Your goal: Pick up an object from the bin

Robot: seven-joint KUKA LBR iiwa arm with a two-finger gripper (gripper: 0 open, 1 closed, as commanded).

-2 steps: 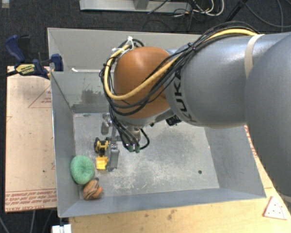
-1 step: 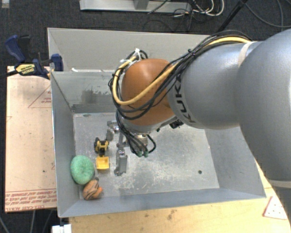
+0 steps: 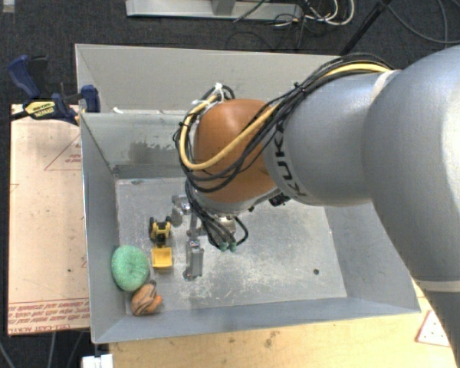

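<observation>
1. The pincer (image 3: 191,245) hangs low over the floor of the grey bin (image 3: 238,286), left of the bin's middle. I cannot tell whether it is wide or narrow, and nothing can be seen in its grip.
2. Nearest to it is a small yellow toy vehicle (image 3: 160,231) with black wheels, just to its left on the bin floor.
3. A small yellow block (image 3: 162,259) lies just below the toy vehicle, also close to the pincer's left side.
4. Further left, near the bin's left wall, lies a rounded green lump (image 3: 129,267).
5. A brown and orange twisted thing (image 3: 146,300) sits just below the green lump, in the lower left corner of the floor.
6. Above the pincer, the orange wrist cover (image 3: 230,156) carries looped black and yellow cables (image 3: 215,162), and the grey arm (image 3: 383,144) runs off to the right.
</observation>
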